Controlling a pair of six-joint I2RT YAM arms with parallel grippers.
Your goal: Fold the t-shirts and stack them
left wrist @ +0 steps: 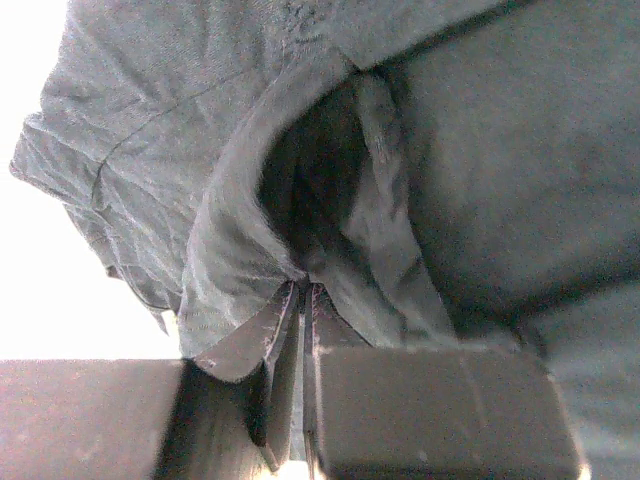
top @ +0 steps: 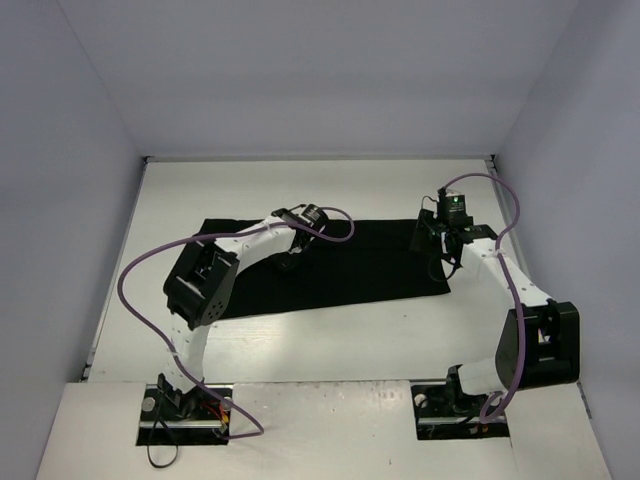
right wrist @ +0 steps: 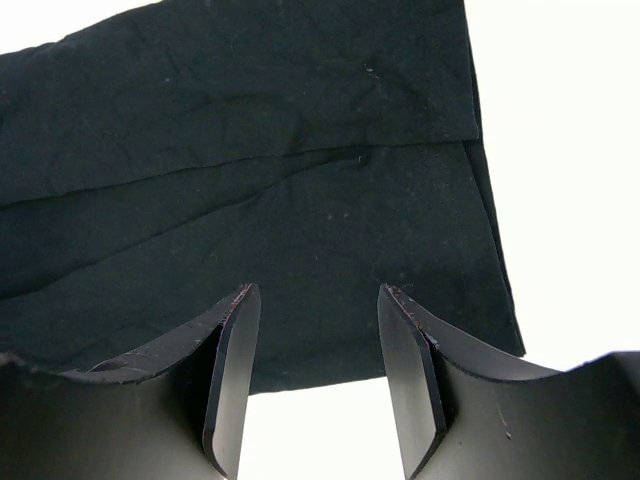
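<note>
One black t-shirt (top: pixel 370 270) is all you have to manage. It is spread as a flat rectangle on the white table (top: pixel 330 340), beyond the arm bases.

Over the t-shirt's right edge, close to a corner, your right gripper (right wrist: pixel 315 292) hovers with its fingers apart and nothing between them. Left of the t-shirt's middle, your left gripper (left wrist: pixel 303 300) has its fingers pressed together on a pinched ridge of cloth, which puckers up around them.

Expect the fabric to be light, thin and limp. It will likely sag and drag rather than hold a shape. A shallow pinch may slip, or lift only the top layer and leave the rest behind. Take hold at hems and corners, bite through every layer there, and raise both sides evenly.

Beyond both grippers, the t-shirt's far edge lies straight and flat.
</note>
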